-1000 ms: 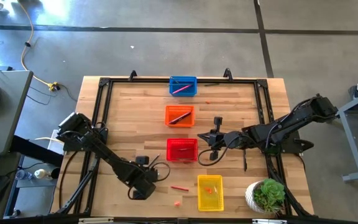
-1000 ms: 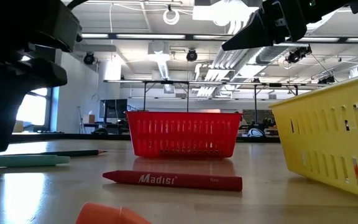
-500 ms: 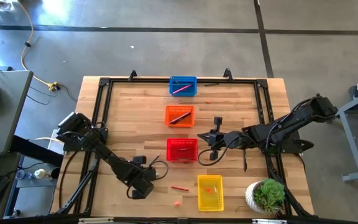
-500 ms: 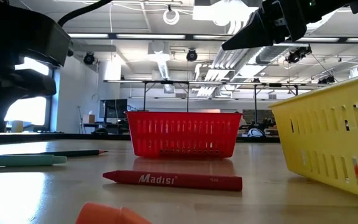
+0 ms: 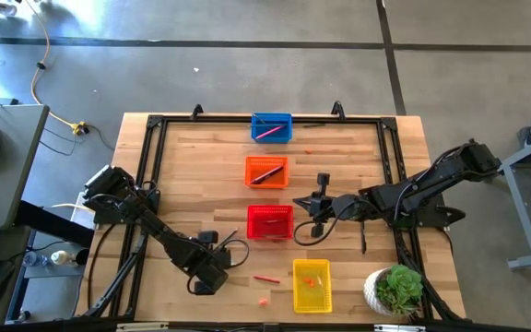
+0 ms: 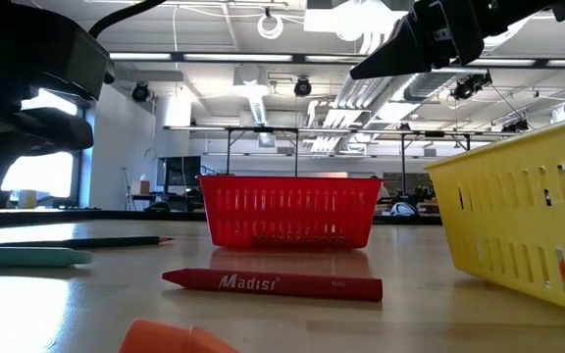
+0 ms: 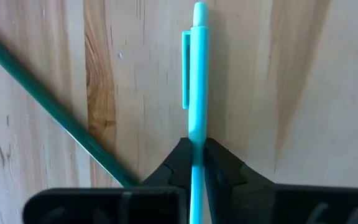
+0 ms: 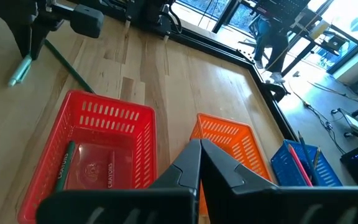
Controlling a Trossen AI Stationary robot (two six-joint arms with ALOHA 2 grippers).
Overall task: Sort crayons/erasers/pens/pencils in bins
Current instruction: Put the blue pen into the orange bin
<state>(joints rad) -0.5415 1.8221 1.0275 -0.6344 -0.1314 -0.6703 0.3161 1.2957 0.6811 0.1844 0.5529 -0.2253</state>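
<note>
My left gripper (image 5: pixel 206 277) is low over the table's near left part, shut on a turquoise pen (image 7: pixel 197 87), which also shows in the low view (image 6: pixel 27 257). A dark green pencil (image 7: pixel 48 106) lies beside it. My right gripper (image 8: pixel 199 152) is shut and empty, raised just right of the red basket (image 5: pixel 270 222). The blue basket (image 5: pixel 271 127), orange basket (image 5: pixel 266 171) and yellow basket (image 5: pixel 311 285) stand in a line with it. A red crayon (image 6: pixel 273 284) and an orange-red eraser (image 5: pixel 264 301) lie left of the yellow basket. My left gripper pinches the pen's barrel (image 7: pixel 196 146) between its two fingertips (image 7: pixel 178 163), below the clip. The fingers come from above, one on each side of the barrel. The pen lies level, at the table top or just over it; I cannot tell which.
The red basket holds a green crayon (image 8: pixel 64 158); the blue and orange baskets each hold thin sticks. A black frame (image 5: pixel 155 124) runs round the table. A potted plant (image 5: pixel 396 290) stands at the near right corner. Bare wood lies left of the baskets.
My left gripper has gone a little toward the table's left edge, and has now shut on the turquoise pen. The pen has shifted a little too and stays level and low.
</note>
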